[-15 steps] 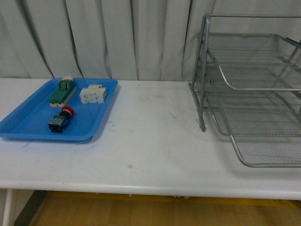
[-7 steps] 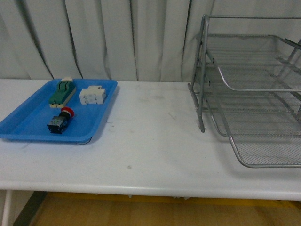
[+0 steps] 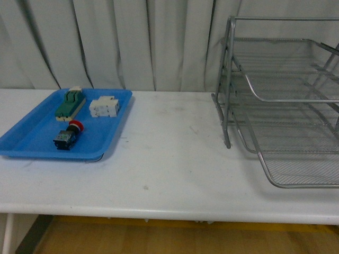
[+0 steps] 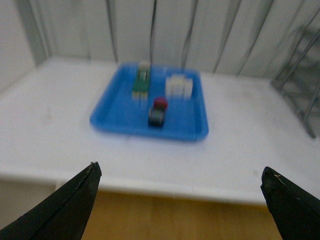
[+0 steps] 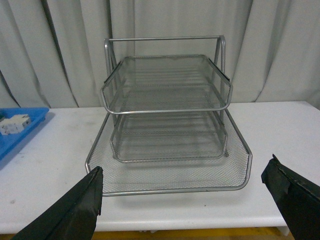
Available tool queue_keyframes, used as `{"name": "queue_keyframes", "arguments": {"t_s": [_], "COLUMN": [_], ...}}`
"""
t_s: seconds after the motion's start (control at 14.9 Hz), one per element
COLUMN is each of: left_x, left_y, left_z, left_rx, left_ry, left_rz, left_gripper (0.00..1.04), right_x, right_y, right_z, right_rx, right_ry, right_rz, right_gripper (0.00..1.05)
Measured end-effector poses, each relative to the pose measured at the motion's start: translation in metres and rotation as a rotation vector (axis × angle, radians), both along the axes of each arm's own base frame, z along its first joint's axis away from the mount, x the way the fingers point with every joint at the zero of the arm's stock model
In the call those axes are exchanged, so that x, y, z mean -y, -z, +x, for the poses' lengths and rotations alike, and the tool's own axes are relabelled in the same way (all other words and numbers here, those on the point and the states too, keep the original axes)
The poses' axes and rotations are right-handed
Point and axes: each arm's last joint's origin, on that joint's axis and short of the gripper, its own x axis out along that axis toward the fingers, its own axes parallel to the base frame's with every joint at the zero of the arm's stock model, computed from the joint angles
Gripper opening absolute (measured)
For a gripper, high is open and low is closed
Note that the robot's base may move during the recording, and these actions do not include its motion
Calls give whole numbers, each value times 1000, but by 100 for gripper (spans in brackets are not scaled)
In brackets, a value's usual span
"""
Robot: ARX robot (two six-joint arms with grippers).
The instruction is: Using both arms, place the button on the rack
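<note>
Red-capped, on a black and blue body, the button (image 3: 68, 134) appears to lie on its side in the near part of the blue tray (image 3: 32, 138). It is clear of the white block (image 3: 104, 107) and the green-and-cream component (image 3: 71, 103) behind it, which leaves its flanks free for a grasp. The tray sits at the left of the white bench (image 3: 169, 159). The wire rack (image 3: 229, 79) stands well apart at the right, with its shelves bare. The left fingers (image 4: 65, 210) are spread wide and hold nothing, and they face the tray from off the bench edge. The right fingers (image 5: 70, 210) are equally spread and empty, and they face the rack. Judgement: nothing is grasped yet. The layout favours a left pickup, a handover and a right placement.
</note>
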Motion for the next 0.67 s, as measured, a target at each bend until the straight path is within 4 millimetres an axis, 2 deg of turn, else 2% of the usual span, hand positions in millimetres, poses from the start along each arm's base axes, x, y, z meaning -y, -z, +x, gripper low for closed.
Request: {"name": "queue_keyframes", "arguments": {"t_s": [0.07,0.2,0.27,0.4,0.54,0.67], "left_x": [3,3,1,-3,-1,2], "left_y": [-7,-28,-38,-39,-37,-18], "left_z": [3,20,37,85,146,207], "left_rx": [-168,-106,-81,-112,-170,-312], "left_ry": [-23,-44,-35,-11,20,30], "left_rz": [-115,-241,-253,-237,-177,-102], "left_gripper": [98,98,98,98,98,98], "right_x": [0,0,0,0,0,0], "right_y": [0,0,0,0,0,0], "right_z": [0,0,0,0,0,0], "right_rx": [0,0,1,1,1,1], "right_ry": [0,1,0,0,0,0], "right_rz": [0,-1,-1,-1,-1,-1], "right_gripper": [98,98,98,98,98,98]}}
